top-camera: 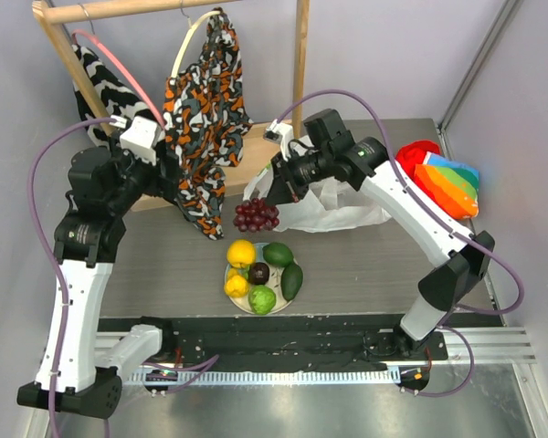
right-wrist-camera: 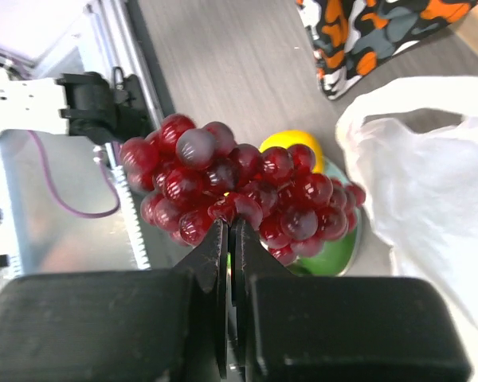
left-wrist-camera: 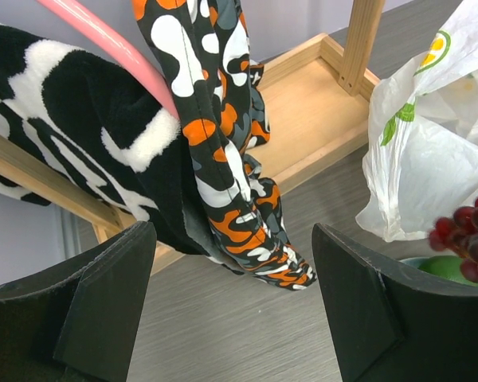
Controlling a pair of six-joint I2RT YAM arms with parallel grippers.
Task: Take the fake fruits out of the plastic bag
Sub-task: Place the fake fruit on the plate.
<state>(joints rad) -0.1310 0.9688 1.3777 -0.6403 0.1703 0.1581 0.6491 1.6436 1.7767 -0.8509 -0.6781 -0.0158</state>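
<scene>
My right gripper [top-camera: 272, 193] [right-wrist-camera: 230, 224] is shut on a dark red grape bunch [top-camera: 256, 215] [right-wrist-camera: 231, 191] and holds it in the air just left of the white plastic bag [top-camera: 333, 203] [right-wrist-camera: 430, 183] and above the far side of the plate [top-camera: 240, 301]. The plate holds two yellow lemons [top-camera: 241, 253], two dark green avocados [top-camera: 278, 254], a light green lime [top-camera: 262, 299] and a dark fruit [top-camera: 258, 273]. My left gripper [top-camera: 171, 173] [left-wrist-camera: 235, 306] is open and empty, up by the hanging clothes. The bag [left-wrist-camera: 430, 151] and grapes [left-wrist-camera: 466, 235] show at the right of the left wrist view.
A wooden clothes rack [top-camera: 256, 146] with patterned garments [top-camera: 205, 119] stands at the back left. A red and rainbow-striped cloth [top-camera: 443, 178] lies at the back right. A black rail [top-camera: 283, 333] runs along the near edge.
</scene>
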